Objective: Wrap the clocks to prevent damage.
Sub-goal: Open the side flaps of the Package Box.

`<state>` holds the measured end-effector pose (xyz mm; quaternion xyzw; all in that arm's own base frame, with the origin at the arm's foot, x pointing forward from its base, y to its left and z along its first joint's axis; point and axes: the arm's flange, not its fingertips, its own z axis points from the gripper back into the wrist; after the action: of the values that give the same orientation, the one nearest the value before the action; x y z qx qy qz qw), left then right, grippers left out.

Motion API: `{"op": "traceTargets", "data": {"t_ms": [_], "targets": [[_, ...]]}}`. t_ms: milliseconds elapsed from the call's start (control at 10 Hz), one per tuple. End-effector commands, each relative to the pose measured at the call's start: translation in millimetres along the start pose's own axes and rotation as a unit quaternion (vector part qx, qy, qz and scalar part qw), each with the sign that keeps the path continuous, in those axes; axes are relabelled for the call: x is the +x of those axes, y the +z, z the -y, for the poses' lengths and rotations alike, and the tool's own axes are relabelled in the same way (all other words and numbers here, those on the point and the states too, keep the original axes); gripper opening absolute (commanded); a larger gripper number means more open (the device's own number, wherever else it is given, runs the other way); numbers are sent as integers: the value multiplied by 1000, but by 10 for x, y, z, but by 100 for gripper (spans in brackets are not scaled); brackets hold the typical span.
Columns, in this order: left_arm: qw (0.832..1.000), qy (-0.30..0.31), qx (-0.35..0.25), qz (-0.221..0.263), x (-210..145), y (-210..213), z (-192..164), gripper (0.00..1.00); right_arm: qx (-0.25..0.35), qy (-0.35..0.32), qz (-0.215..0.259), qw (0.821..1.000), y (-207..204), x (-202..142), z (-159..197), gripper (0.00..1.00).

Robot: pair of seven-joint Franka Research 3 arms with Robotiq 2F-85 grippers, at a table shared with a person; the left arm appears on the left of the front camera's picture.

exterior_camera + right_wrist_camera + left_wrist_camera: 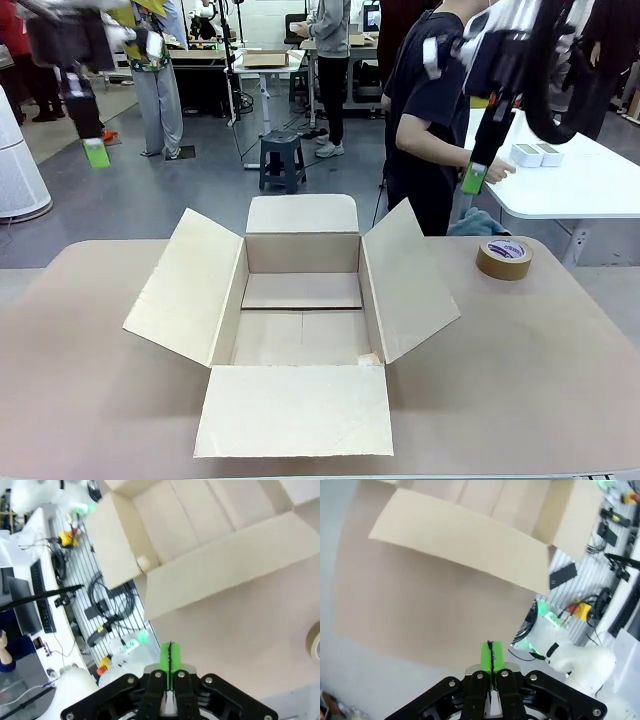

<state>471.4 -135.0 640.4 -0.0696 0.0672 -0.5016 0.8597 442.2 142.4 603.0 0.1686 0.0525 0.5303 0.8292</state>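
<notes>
Workshop floor in the bkgd, w/ people standing at benches further back. Up front a tan table (520,390) carries a big cardboard box (185,285), centre, all four flaps folded out, nothing inside. A person (425,120) stands right of centre, just behind the tan table, turned toward a white side table (600,190), one hand (497,172) reaching to it. Both arms are held high, well above the table. L end effector (96,153) hangs far left, clenched on nothing. R end effector (473,179) hangs close by the person's hand, also clenched and empty; in each wrist view the green pads (485,657) meet flat. A brown tape roll (504,258) lies flat on the table, right of the box & apart from it. Two small white boxes (537,154) sit side by side on the side table near the person's hand; whether these hold the clocks I cannot tell, so where the clocks are can't be said. Judgement: clocks are prob. rigid but fragile at the face, light to moderate in weight, smooth casing maybe slippery. Best to take hold at the case rim or sides, never across the glass, w/ soft wrap btwn pads & clock.
</notes>
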Motion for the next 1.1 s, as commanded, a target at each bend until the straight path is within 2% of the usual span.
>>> {"op": "traceTargets", "data": {"t_ms": [0,100,700,900,1000], "targets": [[999,13,38,24,88,-14,51,1,-23,-6,-9,1000,-34,35,30,1],[1000,0,0,0,0,0,0,1,0,0,0,1000,0,0,0,1],[1000,11,2,0,36,-28,-23,1,-10,-1,-7,1000,-3,-6,27,1],[990,126,50,25,282,-102,228,1,-51,-95,-7,994,-182,250,-229,1],[980,169,105,25,379,-153,383,1,-63,-99,12,993,-254,350,-324,1]]}}
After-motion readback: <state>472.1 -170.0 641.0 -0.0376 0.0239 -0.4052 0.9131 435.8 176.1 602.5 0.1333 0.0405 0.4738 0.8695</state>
